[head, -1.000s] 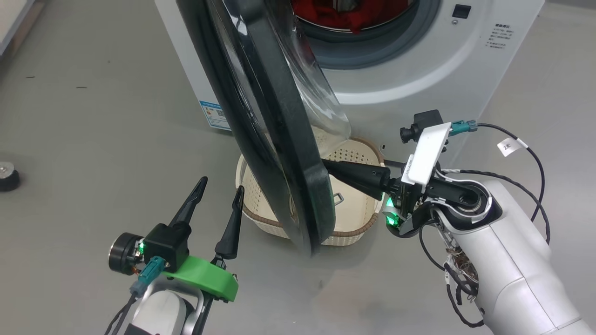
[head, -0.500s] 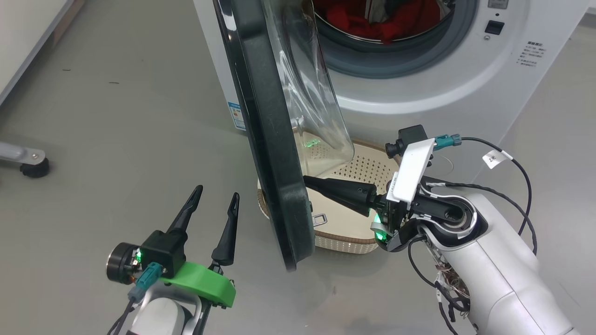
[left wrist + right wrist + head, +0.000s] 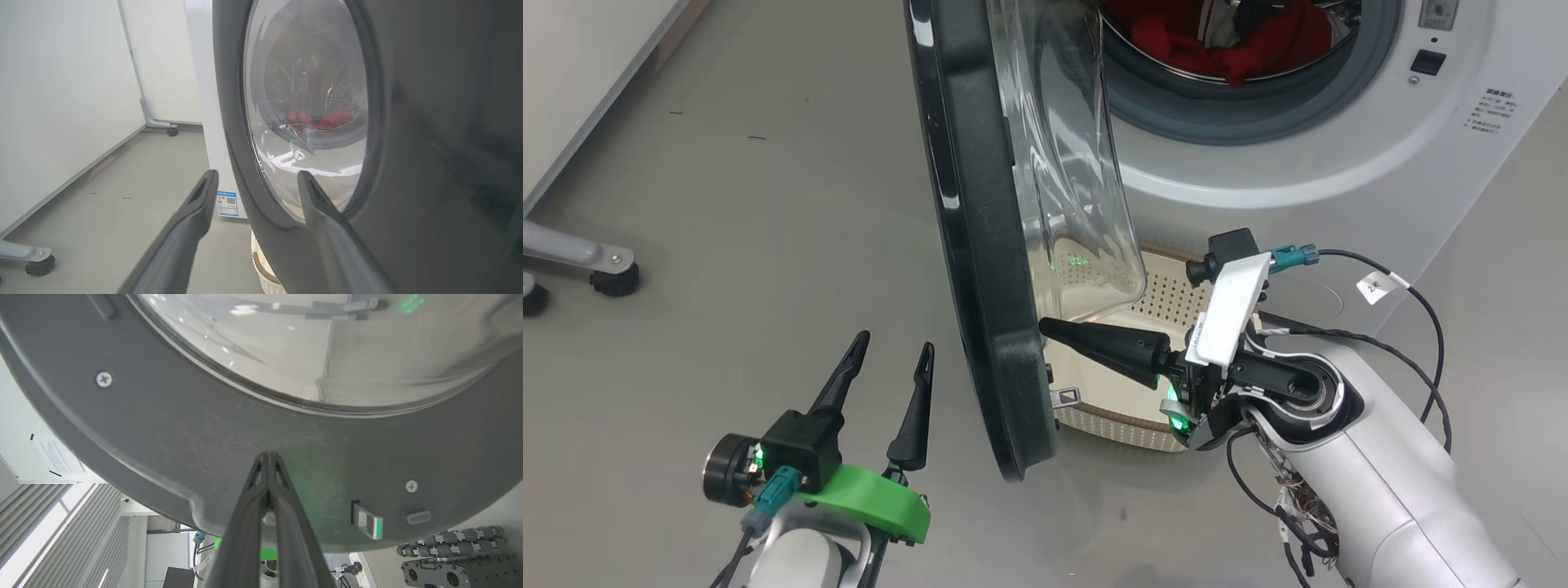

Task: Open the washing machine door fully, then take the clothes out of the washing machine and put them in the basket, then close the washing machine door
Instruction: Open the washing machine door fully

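1. Here, in the head view, the washing machine door (image 3: 988, 269) stood swung out from the washing machine (image 3: 1339, 163), nearly edge-on to the camera; the clothes (image 3: 1241, 41), mostly red, lay in the drum; the basket (image 3: 1127, 420) sat on the floor below the opening, partly hidden behind the door; the right gripper (image 3: 1049, 327), fingers clenched together and holding nothing, met the inner side of the door's black rim with its tips; the left gripper (image 3: 894, 341), fingers spread and empty, hung on the door's outer side, apart from it.
2. In the left wrist view, the spread fingers pointed towards the door's outer face; red fabric showed through the glass bowl (image 3: 310, 122); a blue label (image 3: 226, 203) sat low on the washer's front; a slice of the basket showed beneath the door.
3. In the right wrist view, the pinched fingertips lay against the dark inner rim just below the glass; a screw (image 3: 104, 379) and the latch (image 3: 367, 524) sat on the same rim.
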{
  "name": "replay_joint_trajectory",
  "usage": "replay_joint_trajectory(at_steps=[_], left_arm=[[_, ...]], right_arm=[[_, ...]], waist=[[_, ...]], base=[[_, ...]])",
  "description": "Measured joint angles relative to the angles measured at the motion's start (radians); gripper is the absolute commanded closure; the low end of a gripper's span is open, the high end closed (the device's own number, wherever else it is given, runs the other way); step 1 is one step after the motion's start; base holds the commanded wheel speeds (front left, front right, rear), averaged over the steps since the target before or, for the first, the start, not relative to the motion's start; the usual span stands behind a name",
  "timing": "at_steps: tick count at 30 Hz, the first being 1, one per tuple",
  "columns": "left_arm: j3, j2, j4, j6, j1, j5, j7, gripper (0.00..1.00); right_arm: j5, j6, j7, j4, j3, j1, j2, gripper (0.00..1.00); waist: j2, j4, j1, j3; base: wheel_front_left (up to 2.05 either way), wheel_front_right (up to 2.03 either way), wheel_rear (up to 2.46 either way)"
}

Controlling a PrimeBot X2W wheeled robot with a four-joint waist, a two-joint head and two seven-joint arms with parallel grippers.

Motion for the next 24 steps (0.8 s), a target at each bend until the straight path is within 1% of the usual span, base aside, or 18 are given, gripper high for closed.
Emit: replay_joint_trajectory(at_steps=[8,10,13,17,18,19,20,21,24], left_arm=[[0.004,0.0,-0.004,0.0,0.004,0.0,0.0,0.0],[0.015,0.0,-0.006,0.009,0.01,0.0,0.0,0.0],[0.02,0.001,-0.006,0.009,0.019,0.0,0.0,0.0],[0.017,0.0,-0.005,0.009,0.019,0.0,0.0,0.0],[0.017,0.0,-0.005,0.009,0.019,0.0,0.0,0.0],[0.018,0.0,-0.005,0.009,0.019,0.0,0.0,0.0],[0.018,0.0,-0.005,0.009,0.019,0.0,0.0,0.0],[0.019,0.0,-0.005,0.009,0.019,0.0,0.0,0.0],[0.021,0.0,-0.005,0.009,0.02,0.0,0.0,0.0]], right_arm=[[0.014,0.0,-0.051,-0.021,-0.037,0.024,0.004,1.0],[0.04,0.0,-0.061,-0.036,-0.047,0.037,0.004,1.0],[0.042,0.0,-0.096,-0.056,-0.084,0.057,0.006,1.0],[0.026,0.0,-0.165,-0.092,-0.167,0.093,0.006,1.0],[0.02,0.0,-0.185,-0.101,-0.188,0.102,0.005,0.86],[0.012,0.0,-0.2,-0.11,-0.204,0.112,0.002,0.65],[0.0,0.0,-0.217,-0.115,-0.22,0.125,-0.002,0.29],[-0.011,0.0,-0.239,-0.123,-0.236,0.141,-0.003,0.0],[-0.054,0.0,-0.309,-0.144,-0.285,0.186,-0.019,0.0]], waist=[[0.0,-0.005,0.0,-0.002],[0.0,-0.011,0.0,-0.003],[0.0,-0.022,0.0,-0.005],[0.0,-0.034,0.0,-0.008],[0.0,-0.036,0.0,-0.009],[0.0,-0.038,0.0,-0.009],[0.0,-0.04,0.0,-0.011],[0.0,-0.041,0.0,-0.012],[0.0,-0.046,0.0001,-0.013]], base=[[0.0,0.0,0.0],[0.0,0.0,0.0],[0.0,0.0,0.0],[0.0,0.0,0.0],[0.0,0.0,0.0],[0.0,0.0,0.0],[0.0,0.0,0.0],[0.0,0.0,0.0],[0.0,0.0,0.0]])
